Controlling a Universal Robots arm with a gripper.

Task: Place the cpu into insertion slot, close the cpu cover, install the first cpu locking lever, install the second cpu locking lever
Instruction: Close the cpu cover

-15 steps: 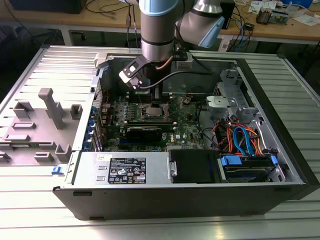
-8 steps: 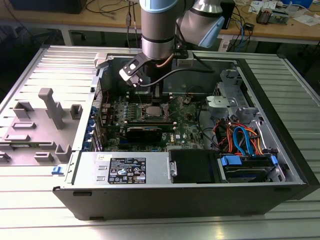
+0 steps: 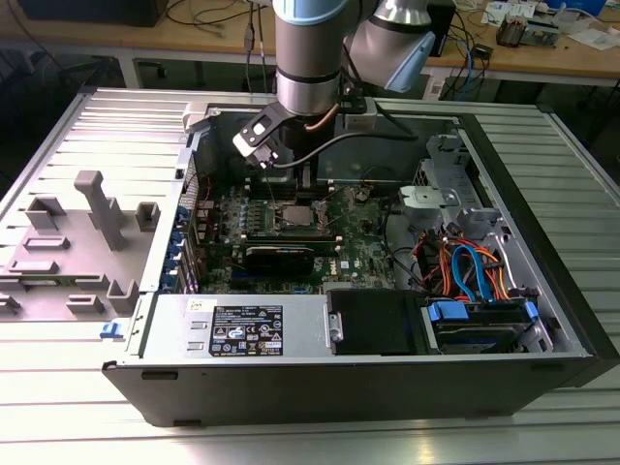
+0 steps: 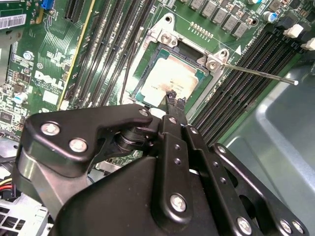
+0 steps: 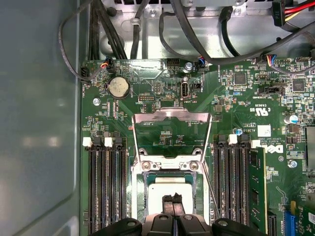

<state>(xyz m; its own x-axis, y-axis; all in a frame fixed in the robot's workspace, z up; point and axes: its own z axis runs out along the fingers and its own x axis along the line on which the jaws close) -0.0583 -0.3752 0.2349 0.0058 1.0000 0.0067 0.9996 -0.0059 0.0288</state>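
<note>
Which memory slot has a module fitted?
The one farthest from the cpu, on the blue connector's side: a green module stands in it, while the other slots are bare black.

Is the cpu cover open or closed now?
Open: the cpu cover is swung back, and the cpu lies uncovered.

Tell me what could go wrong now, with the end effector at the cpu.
1. The end effector sits right at the cpu; a sideways drag might shift the chip in its socket.
2. The cpu cover is open and a thin locking lever sticks out sideways; the arm could snag either one.
</note>
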